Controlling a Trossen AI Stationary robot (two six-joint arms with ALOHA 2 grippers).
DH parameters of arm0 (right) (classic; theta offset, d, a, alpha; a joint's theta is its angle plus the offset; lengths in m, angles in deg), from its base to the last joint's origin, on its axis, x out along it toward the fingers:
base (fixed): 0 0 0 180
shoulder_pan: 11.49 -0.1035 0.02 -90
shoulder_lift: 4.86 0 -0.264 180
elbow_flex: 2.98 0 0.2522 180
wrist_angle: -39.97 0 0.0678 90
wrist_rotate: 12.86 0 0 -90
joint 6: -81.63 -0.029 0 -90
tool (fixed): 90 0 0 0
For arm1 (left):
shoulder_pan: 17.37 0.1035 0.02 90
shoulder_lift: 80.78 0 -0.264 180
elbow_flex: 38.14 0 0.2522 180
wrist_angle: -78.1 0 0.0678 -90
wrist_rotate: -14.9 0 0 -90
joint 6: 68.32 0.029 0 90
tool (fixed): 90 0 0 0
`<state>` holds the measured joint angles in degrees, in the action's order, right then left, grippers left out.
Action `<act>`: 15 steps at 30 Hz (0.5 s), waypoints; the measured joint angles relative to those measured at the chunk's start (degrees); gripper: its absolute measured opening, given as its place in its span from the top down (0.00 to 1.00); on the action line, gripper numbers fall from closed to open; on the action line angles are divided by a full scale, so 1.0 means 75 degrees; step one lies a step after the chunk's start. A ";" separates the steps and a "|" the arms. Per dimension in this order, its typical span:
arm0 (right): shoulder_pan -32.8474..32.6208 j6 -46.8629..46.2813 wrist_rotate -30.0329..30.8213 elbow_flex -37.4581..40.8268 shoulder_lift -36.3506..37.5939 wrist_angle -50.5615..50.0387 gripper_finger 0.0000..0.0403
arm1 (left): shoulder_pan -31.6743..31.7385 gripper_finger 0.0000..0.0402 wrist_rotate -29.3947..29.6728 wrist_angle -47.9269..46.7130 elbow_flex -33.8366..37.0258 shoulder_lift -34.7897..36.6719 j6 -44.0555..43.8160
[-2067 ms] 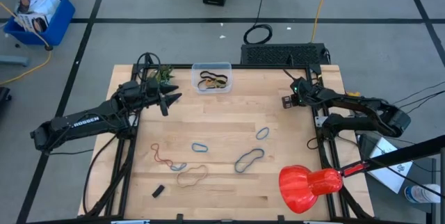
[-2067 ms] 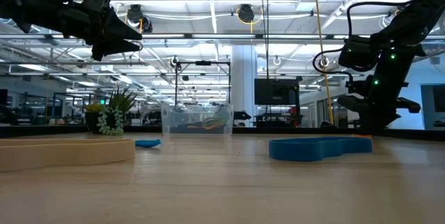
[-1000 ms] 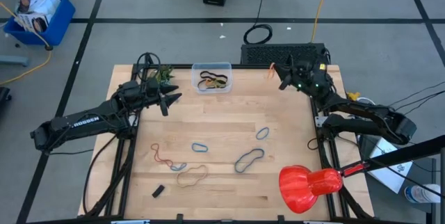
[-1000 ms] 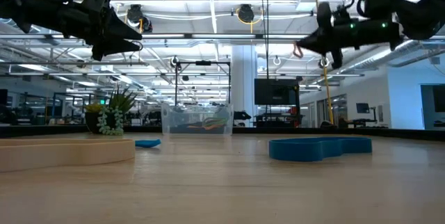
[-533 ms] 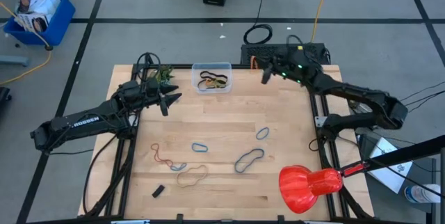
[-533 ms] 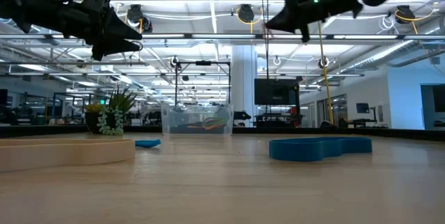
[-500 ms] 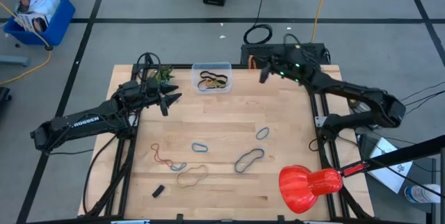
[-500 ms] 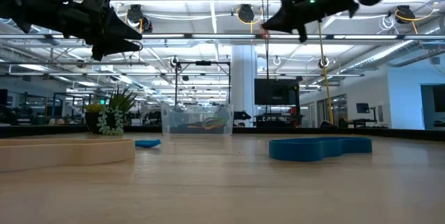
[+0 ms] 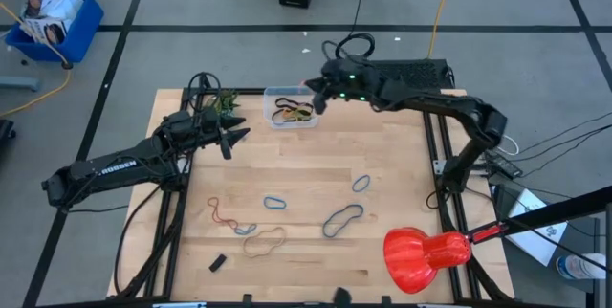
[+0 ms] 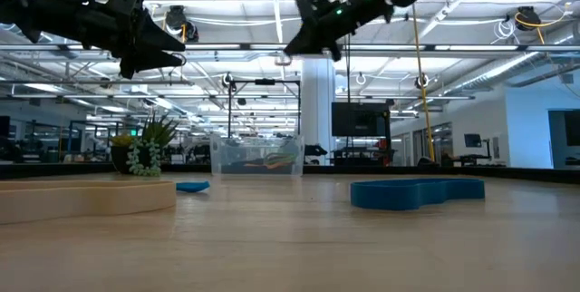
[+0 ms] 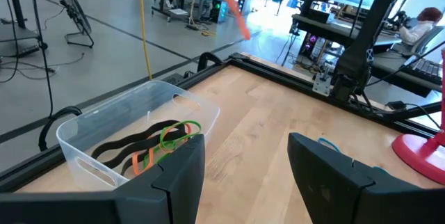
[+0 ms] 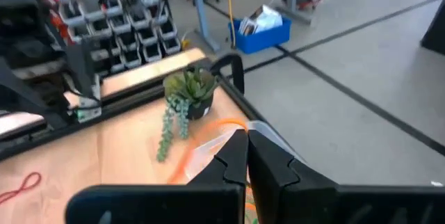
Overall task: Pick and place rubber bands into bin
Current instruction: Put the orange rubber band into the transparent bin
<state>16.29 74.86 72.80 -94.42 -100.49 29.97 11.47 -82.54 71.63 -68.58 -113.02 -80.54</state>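
An orange rubber band hangs pinched in the right gripper, held high just beside the right end of the clear bin at the table's far edge. The bin lies below and slightly leftward. The left gripper, jaws parted wide and empty, waits near the plant. The wrist views show the band; the high view shows a bit of it.

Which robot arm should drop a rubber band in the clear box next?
The right. The right gripper hangs over the bin, shut on an orange rubber band. The left gripper waits open beside the bin, holding nothing.
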 joint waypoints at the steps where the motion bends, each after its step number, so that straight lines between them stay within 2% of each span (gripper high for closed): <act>1: -0.0035 0.0000 0.0000 -0.0141 -0.0212 -0.0023 1.00 | 0.0000 0.47 0.0000 0.0000 0.0000 -0.0001 0.0000; 5: -0.0103 0.0000 0.0021 -0.0366 -0.0893 -0.0023 1.00 | 0.0000 0.47 0.0000 0.0000 0.0002 -0.0002 0.0000; 11: -0.0171 0.0012 0.0777 -0.0363 -0.1710 -0.0042 1.00 | -0.0003 0.47 0.0000 0.0000 0.0002 -0.0001 0.0000; 15: -0.0156 0.0055 0.0922 -0.0363 -0.2101 0.0252 1.00 | -0.0003 0.47 0.0000 0.0000 0.0000 -0.0001 0.0000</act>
<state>15.12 75.28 79.72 -97.14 -116.25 31.86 11.45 -82.54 71.63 -68.58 -113.03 -80.54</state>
